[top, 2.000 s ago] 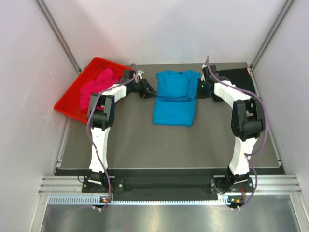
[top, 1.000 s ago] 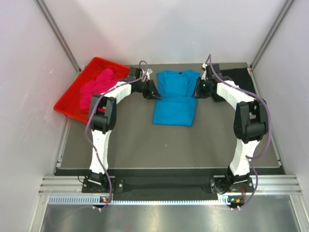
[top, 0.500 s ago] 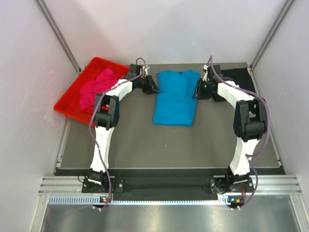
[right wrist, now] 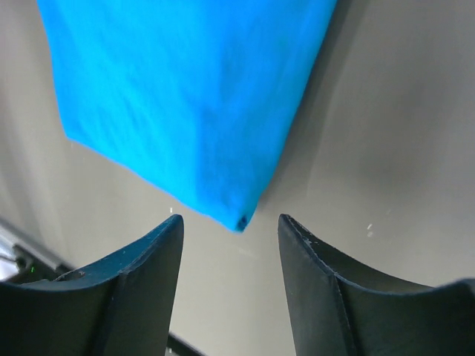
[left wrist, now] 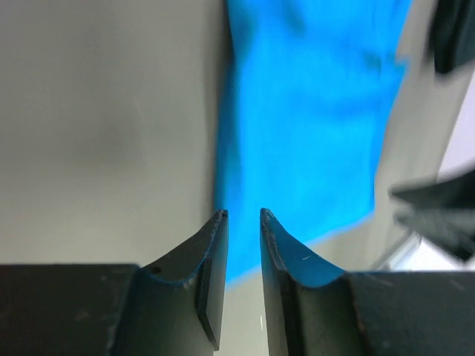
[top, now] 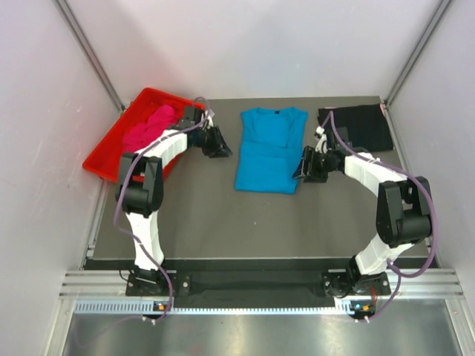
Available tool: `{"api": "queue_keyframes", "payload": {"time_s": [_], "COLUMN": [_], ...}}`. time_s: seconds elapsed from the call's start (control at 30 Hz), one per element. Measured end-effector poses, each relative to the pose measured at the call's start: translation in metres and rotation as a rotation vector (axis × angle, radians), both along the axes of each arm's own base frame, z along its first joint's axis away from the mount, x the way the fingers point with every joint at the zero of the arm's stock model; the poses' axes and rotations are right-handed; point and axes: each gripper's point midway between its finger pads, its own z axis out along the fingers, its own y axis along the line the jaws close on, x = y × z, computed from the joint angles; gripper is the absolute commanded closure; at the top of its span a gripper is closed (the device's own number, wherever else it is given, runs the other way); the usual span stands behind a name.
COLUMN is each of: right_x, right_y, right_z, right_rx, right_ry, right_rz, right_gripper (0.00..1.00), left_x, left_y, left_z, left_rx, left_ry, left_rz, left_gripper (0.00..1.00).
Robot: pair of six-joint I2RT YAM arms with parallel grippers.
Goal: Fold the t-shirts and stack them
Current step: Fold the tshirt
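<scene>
Top external view, left to right: the pink shirt (top: 145, 132) lies bunched in the tray (top: 104, 162) at the upper left. My left gripper (top: 224, 150) hangs just beside it, a little off the blue shirt (top: 269, 148). The blue shirt lies flat at upper centre, sleeves tucked in, a long narrow shape. My right gripper (top: 300, 172) sits at its lower right edge. The black shirt (top: 356, 127) lies folded at the upper right.

My left jaws stand a narrow slit apart with nothing in them. My right jaws gape wider, also empty, with the blue shirt's corner just ahead of the gap.

I judge the sleeve fold done and let go. The next step is the lengthwise fold: each gripper must pinch a hem corner, lift it and carry it up to the collar without dragging the layers askew.

Half a second ago both grippers were close against the shirt's upper sides. Since then my left has drawn away to the left, my right has dropped toward the hem, and both have opened.
</scene>
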Motion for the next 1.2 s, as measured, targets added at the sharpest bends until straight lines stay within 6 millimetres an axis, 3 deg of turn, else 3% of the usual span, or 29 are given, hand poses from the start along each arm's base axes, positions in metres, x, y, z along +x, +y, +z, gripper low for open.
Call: {"api": "queue_keyframes", "payload": {"time_s": [0.17,0.33,0.6,0.77,0.8,0.93,0.97,1.2], "right_x": [-0.019,-0.026,-0.023,-0.035,-0.038,-0.038,-0.038,-0.047], "right_y": [0.004,0.011,0.026,0.024,0.023,0.022,0.022,0.018], "right_z": [-0.014,-0.023,-0.023,-0.036,-0.039,-0.044,-0.045,-0.058], "right_rx": [0.027,0.064,0.111,0.109,0.107,0.101,0.1,0.084], "right_ry": [0.028,0.029,-0.017,0.015,0.025,0.032,0.036,0.058], "right_rz": [0.023,0.038,0.056,0.047,0.043,0.042,0.038,0.02], "right_gripper": [0.46,0.5,0.54,0.57,0.58,0.96,1.0,1.0], "left_x": [-0.063,-0.098,-0.092,-0.1,-0.101,-0.104,-0.104,-0.113], "left_y": [-0.011,-0.014,-0.018,-0.018,-0.018,-0.019,-0.019,-0.014], "left_z": [-0.011,-0.042,-0.042,-0.05,-0.051,-0.053,-0.053,-0.065], "left_rx": [-0.023,-0.071,-0.099,-0.11,-0.111,-0.115,-0.115,-0.09], "left_ry": [0.062,0.162,0.124,0.142,0.145,0.153,0.155,0.181], "left_rz": [-0.081,-0.103,-0.105,-0.11,-0.111,-0.113,-0.113,-0.105], "left_gripper": [0.66,0.66,0.63,0.63,0.65,1.0,1.0,1.0]}}
